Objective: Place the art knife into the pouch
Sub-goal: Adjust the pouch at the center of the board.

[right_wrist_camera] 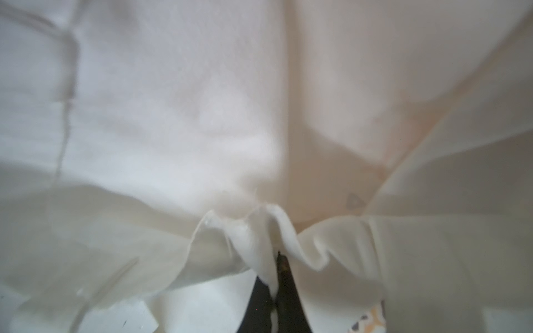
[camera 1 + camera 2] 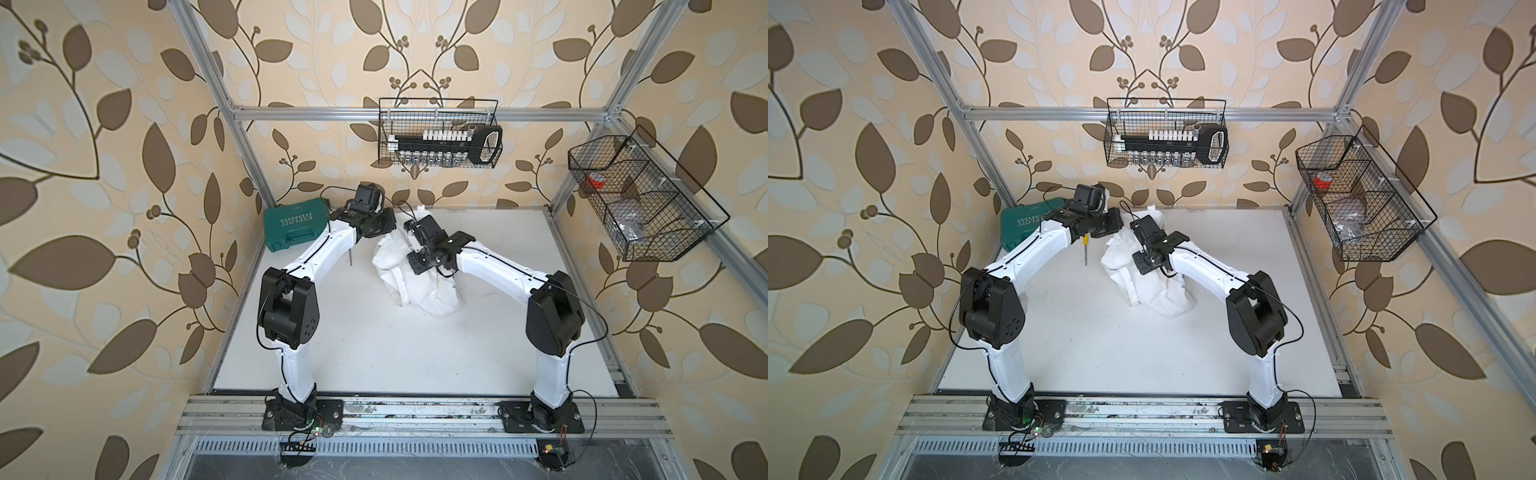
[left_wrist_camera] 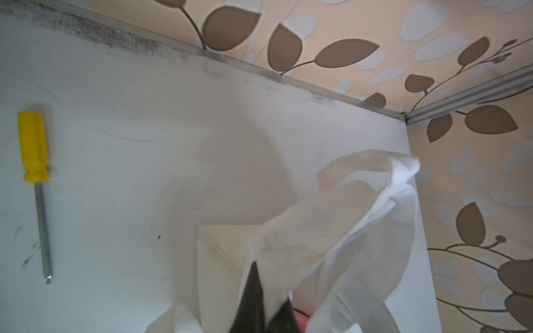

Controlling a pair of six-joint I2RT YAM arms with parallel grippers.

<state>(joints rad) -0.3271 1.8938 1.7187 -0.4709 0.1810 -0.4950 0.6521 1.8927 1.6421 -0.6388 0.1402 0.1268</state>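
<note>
**A:** Knife first: can you see it anywhere?

**B:** No. No art knife shows in any view. A pinkish patch (image 3: 302,307) peeks out under the cloth right by the left gripper (image 3: 268,288), but it is too hidden to name. The only tool in plain sight is a yellow-handled screwdriver (image 2: 1085,249). It lies on the table (image 2: 374,353) near the left gripper, on the side away from the right gripper (image 1: 274,276).

**A:** And the pouch?

**B:** The pouch (image 2: 415,286) is bunched between both grippers, its lower part on the table. Each gripper has its jaws pinched together on a fold of the white cloth, and the two are close to each other.

**A:** What could go wrong?

**B:** Three things, I'd say. Both grippers are busy, so fetching the knife means letting go on one side, and the limp mouth may sag shut. The pinches are thin, so cloth may slip out under a pull. And the screwdriver could be mistaken for the knife.
</note>
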